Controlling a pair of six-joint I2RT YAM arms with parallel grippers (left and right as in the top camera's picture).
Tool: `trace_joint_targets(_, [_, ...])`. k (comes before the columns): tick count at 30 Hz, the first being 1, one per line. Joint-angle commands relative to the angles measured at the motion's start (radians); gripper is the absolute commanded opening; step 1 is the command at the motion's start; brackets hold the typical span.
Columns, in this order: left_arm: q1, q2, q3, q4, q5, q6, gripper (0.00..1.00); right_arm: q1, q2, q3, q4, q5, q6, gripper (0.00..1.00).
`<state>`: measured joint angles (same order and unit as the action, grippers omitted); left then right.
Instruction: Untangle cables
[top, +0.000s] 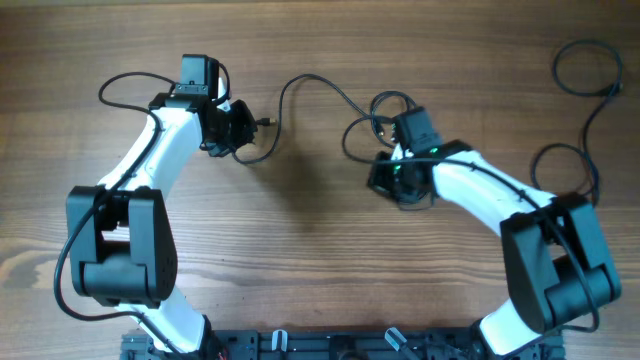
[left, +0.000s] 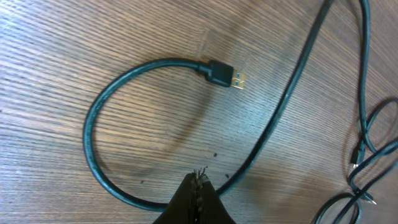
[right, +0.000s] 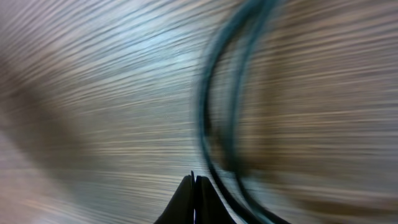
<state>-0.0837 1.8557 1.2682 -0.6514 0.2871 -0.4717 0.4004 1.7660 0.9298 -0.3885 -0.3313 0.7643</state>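
A black cable (top: 312, 82) runs across the table from a plug (top: 266, 122) beside my left gripper (top: 243, 128) to a small tangle of loops (top: 368, 122) by my right gripper (top: 383, 178). The left wrist view shows the plug (left: 222, 73), with its metal end, on a thick loop (left: 93, 146) that passes under my shut left gripper (left: 200, 176); nothing sits between the fingers. Thinner cables (left: 364, 155) lie further right. In the blurred right wrist view, my right gripper (right: 194, 179) is shut, with two cable strands (right: 208, 106) curving just to its right.
Another black cord (top: 588, 72) loops at the far right of the wooden table (top: 300, 240) and trails down toward the right arm. The left arm's own wire (top: 125, 85) arcs beside its wrist. The arm bases stand at the front edge.
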Motion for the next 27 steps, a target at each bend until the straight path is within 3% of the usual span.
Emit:
trace_joint_targets(1, [-0.008, -0.023, 0.011, 0.0, 0.019, 0.023, 0.04, 0.071, 0.017, -0.007, 0.126, -0.034, 0.073, 0.04])
trace_joint_targets(5, [-0.008, -0.023, 0.011, 0.001, 0.019, 0.023, 0.04, 0.091, 0.015, 0.017, 0.187, -0.037, 0.032, 0.04])
trace_joint_targets(8, [-0.01, -0.023, 0.011, 0.007, 0.019, 0.023, 0.04, 0.059, -0.003, 0.097, 0.053, -0.017, -0.054, 0.07])
trace_joint_targets(12, [-0.016, -0.023, 0.011, 0.008, 0.019, 0.023, 0.04, 0.01, -0.023, 0.145, -0.048, 0.027, -0.118, 0.29])
trace_joint_targets(16, [-0.029, -0.023, 0.011, 0.008, 0.019, 0.023, 0.06, -0.023, -0.023, 0.142, -0.121, 0.086, -0.112, 0.4])
trace_joint_targets(27, [-0.086, -0.023, 0.011, 0.027, 0.01, 0.023, 0.11, -0.027, -0.014, 0.114, -0.15, 0.227, -0.072, 0.42])
